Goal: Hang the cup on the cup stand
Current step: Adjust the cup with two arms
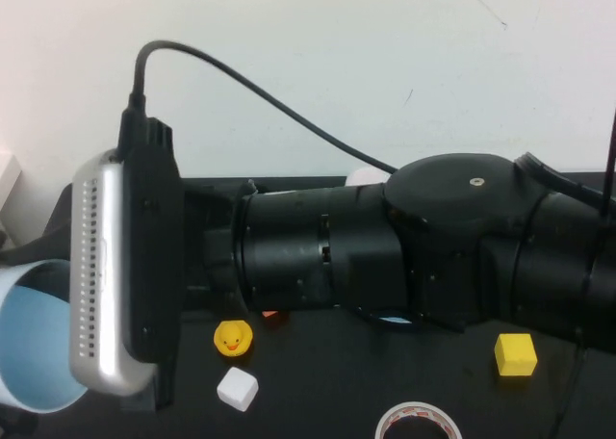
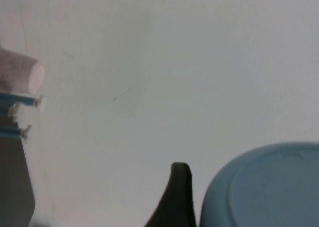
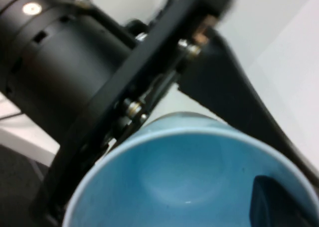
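Note:
The light blue cup (image 1: 34, 333) is held in the air at the far left, with its open mouth towards my right arm (image 1: 385, 246). In the right wrist view the right gripper (image 3: 304, 197) is shut on the cup's rim (image 3: 199, 132), one finger (image 3: 279, 202) inside it. My left gripper (image 2: 249, 187) is at the cup's base (image 2: 264, 187); its one visible finger (image 2: 175, 197) stands slightly apart from the wall, so it looks open. The cup stand (image 2: 15, 98) shows as blue pegs with white knobs at the edge of the left wrist view. My right arm hides it in the high view.
A pale pinkish cup (image 2: 17, 75) sits on top of the stand. On the black table lie a yellow duck (image 1: 232, 338), a white block (image 1: 237, 388), a yellow block (image 1: 515, 353) and a tape roll (image 1: 419, 424). A white wall is behind.

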